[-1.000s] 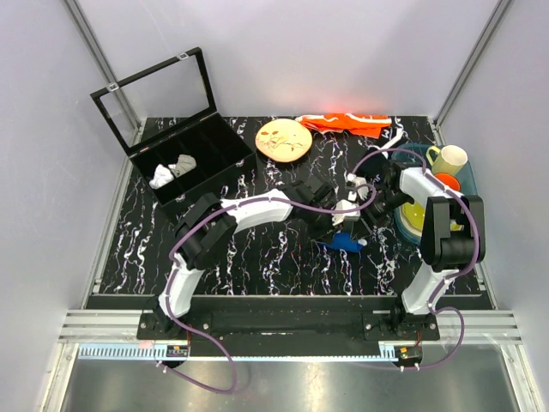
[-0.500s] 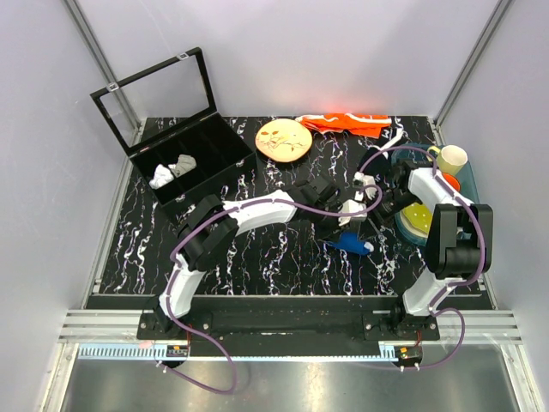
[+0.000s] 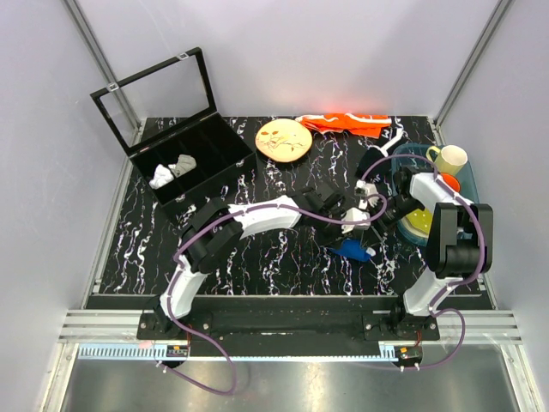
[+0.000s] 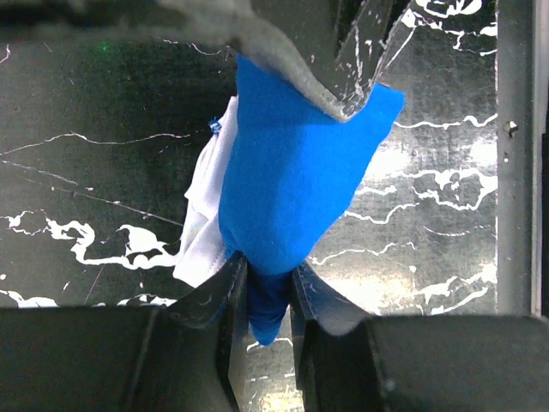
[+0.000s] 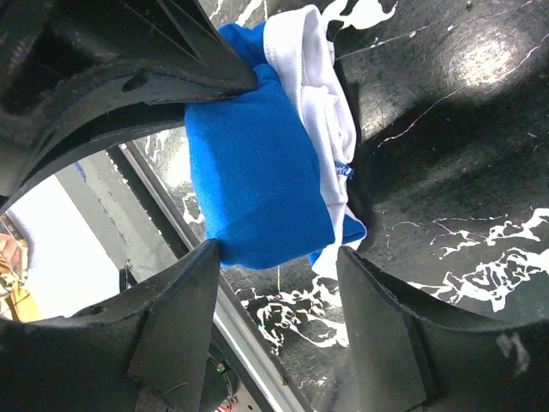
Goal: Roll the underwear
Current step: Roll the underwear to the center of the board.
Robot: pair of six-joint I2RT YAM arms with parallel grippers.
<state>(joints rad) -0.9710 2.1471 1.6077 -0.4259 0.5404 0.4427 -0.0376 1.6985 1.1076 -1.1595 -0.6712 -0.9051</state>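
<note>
**Loose roll may spring open**

The left pincer (image 4: pixel 268 296) is clenched on the near tail of the underwear (image 4: pixel 292 189). Just beyond its tips the blue bundle bulges over the table (image 4: pixel 103 172). The right pincer (image 5: pixel 279 266) straddles the far end, and I cannot tell whether it grips. Uneven pulling could unroll it. No lettering is legible.

I see the underwear (image 3: pixel 353 250) on the table (image 3: pixel 257 266), right of the middle. The box (image 3: pixel 225 148) sits back left, with small cloths (image 3: pixel 171 170) in it. The plate (image 3: pixel 284 140) lies at the back, the cup (image 3: pixel 450 159) far right.
</note>
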